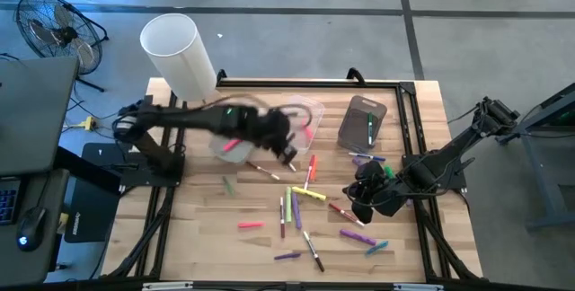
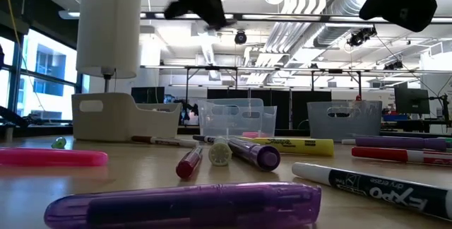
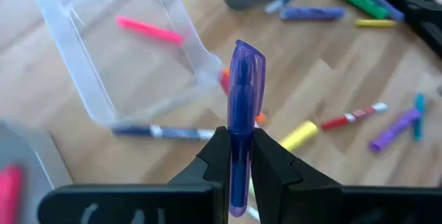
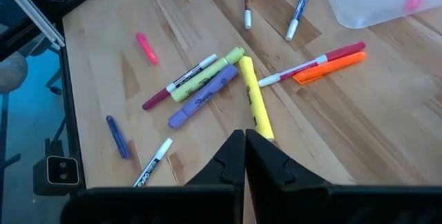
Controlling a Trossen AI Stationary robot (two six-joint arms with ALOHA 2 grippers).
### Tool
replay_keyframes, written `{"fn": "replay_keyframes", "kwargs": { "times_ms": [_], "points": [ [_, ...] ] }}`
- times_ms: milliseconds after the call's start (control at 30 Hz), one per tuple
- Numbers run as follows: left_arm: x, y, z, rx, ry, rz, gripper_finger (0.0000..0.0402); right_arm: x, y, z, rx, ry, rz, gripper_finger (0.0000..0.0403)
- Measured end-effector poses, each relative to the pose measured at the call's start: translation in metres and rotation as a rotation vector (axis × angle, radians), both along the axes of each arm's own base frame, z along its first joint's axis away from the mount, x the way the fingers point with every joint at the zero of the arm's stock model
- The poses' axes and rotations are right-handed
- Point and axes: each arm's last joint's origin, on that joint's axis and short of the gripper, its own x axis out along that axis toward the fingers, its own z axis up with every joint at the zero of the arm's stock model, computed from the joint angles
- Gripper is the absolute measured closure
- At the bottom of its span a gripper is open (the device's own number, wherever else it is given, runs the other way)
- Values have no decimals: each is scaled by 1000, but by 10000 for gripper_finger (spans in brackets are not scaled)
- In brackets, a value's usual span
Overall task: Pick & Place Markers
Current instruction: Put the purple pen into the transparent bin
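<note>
The left gripper (image 3: 235,158) clamps a translucent purple capped marker (image 3: 243,113) in front of the clear plastic bin (image 3: 90,86); the right gripper (image 4: 245,151) hangs closed, empty.

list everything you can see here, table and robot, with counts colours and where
purple marker: one, held upright in the left pincer
loose markers: about two dozen, pink, red, yellow, green, purple, scattered mid-table
clear bin: one, table's far middle, pink marker inside
white bin: one, far left
grey bin: one, far right, marker inside
white cylinder: one, far left corner
floor fan: one, black, off the table
left pincer: shut on the purple marker, in front of the clear bin
right pincer: shut, empty, above the right-side markers
</note>
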Motion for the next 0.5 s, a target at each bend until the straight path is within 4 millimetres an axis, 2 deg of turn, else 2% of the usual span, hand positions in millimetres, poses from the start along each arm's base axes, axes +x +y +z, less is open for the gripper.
{"fn": "replay_keyframes", "kwargs": {
  "times_ms": [167,267,367,500],
  "points": [
    [23,55,-12,-26,28,-61,373,0,-2,1,-47,-35,-57,402],
    [38,81,-34,-62,73,-95,373,1,-5,1,-79,-59,-110,402],
    [48,99,-57,-91,126,-115,373,1,-11,0,-74,-46,-168,402],
    [57,115,-78,-130,156,-122,365,3,-18,-2,-50,-21,-220,402]
  ]
}}
